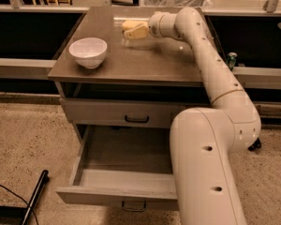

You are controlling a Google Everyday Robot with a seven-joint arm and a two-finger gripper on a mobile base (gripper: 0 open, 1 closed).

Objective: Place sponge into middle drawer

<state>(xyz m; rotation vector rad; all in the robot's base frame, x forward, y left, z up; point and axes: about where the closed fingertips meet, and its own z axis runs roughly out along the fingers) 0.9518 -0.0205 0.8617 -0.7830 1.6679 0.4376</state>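
Note:
The sponge (pixel 128 24) is a small pale yellow block lying at the far edge of the cabinet top (pixel 131 62). My gripper (pixel 136 31) is cream-yellow and sits right against the sponge's near right side, low over the top. I cannot tell whether it holds the sponge. The middle drawer (pixel 124 156) is pulled out below, showing a bare grey floor, side walls and a narrow front panel with a small loop handle (pixel 133 206). My arm (pixel 210 74) reaches from the lower right up over the cabinet and covers the drawer's right part.
A white bowl (pixel 88 52) stands on the left of the cabinet top. The upper drawer front (pixel 98 112) with a black handle is closed. A black pole (pixel 35 196) and cable lie on the floor at the left. Dark shelving runs behind.

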